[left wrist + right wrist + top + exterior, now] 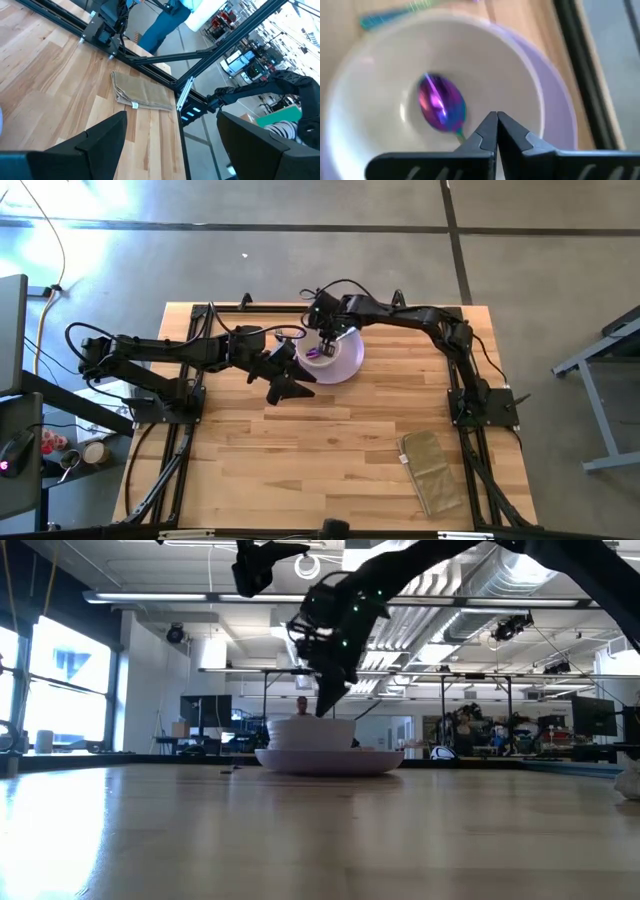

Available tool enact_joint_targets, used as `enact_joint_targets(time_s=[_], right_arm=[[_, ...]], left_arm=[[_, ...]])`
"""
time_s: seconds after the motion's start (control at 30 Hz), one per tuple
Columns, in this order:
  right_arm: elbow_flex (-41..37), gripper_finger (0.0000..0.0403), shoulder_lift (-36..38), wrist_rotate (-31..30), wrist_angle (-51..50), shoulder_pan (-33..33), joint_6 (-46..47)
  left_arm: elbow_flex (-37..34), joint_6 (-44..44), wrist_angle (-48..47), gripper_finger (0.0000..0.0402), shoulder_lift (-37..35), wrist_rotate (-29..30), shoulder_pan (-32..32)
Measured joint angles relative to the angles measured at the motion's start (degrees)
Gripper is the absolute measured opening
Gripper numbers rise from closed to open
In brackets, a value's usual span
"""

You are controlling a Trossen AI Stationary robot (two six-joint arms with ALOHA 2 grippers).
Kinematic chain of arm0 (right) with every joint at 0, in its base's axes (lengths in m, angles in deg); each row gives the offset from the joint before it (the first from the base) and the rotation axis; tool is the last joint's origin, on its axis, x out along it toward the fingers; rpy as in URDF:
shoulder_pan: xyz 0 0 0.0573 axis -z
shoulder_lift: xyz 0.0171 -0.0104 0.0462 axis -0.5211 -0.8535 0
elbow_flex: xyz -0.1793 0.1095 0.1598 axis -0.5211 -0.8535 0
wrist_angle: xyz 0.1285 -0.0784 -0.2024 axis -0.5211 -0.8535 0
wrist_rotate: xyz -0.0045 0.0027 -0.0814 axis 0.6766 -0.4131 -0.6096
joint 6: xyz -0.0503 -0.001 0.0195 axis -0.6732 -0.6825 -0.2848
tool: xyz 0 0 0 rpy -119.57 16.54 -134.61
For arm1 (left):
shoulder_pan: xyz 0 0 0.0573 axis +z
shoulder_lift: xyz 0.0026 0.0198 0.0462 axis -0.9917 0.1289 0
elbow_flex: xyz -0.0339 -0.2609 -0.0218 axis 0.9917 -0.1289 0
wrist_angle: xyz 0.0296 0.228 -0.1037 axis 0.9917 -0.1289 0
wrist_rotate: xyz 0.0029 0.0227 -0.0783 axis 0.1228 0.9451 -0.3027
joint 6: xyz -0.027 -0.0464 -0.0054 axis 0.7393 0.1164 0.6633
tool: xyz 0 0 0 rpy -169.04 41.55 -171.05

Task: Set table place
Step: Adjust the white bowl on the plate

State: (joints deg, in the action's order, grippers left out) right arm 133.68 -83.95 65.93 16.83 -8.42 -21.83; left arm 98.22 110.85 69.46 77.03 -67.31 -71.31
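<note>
A round lavender plate (pixel 345 365) lies at the table's far middle, with a cream bowl (pixel 520 70) standing on it. An iridescent purple-blue spoon (pixel 441 107) is in the bowl. My right gripper (pixel 496 120) is shut above the bowl, fingers pointing down; it also shows in the high view (pixel 325 340). A teal-handled fork (pixel 385 19) lies on the table (pixel 330 440) just beyond the bowl. My left gripper (pixel 285 385) hangs open and empty above the table, just left of the plate. My right gripper comes from above, pointing down into the bowl. The spoon's handle (pixel 460 133) runs in behind its left finger, which hides the place of contact. The spoon's head (pixel 441 107) is down near the middle of the bowl's floor.
A tan folded cloth (pixel 432 470) lies near the table's front right corner and also shows in the left wrist view (pixel 142 92). Black frame rails (pixel 190 430) run along both sides. A person (pixel 165 25) stands beyond the table's edge.
</note>
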Motion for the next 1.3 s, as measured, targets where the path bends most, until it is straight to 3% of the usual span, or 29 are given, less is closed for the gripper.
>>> enact_joint_targets(time_s=[0.2,0.5,0.73,1.13,1.3], right_arm=[[5.11,0.0000,0.11,3.35,-3.17,-2.15,0.38],[-4.32,0.0000,0.04,1.84,-5.63,-4.18,1.54],[-5.66,0.0000,0.02,1.72,-5.51,-4.30,1.39],[-0.48,0.0000,0.00,-1.24,-12.04,-4.14,-1.61],[3.65,0.0000,0.00,2.12,-9.18,-4.89,-0.75]], left_arm=[[0.00,0.00,0.00,0.0298,0.00,0.02,-0.02],[0.00,-0.08,0.00,0.0298,0.00,-0.26,-0.02],[0.00,-0.28,0.00,0.0298,0.00,-0.26,-0.02],[0.00,-0.04,0.02,0.0298,0.00,-0.31,-0.04],[0.00,-0.03,0.02,0.0298,0.00,-0.20,-0.03]])
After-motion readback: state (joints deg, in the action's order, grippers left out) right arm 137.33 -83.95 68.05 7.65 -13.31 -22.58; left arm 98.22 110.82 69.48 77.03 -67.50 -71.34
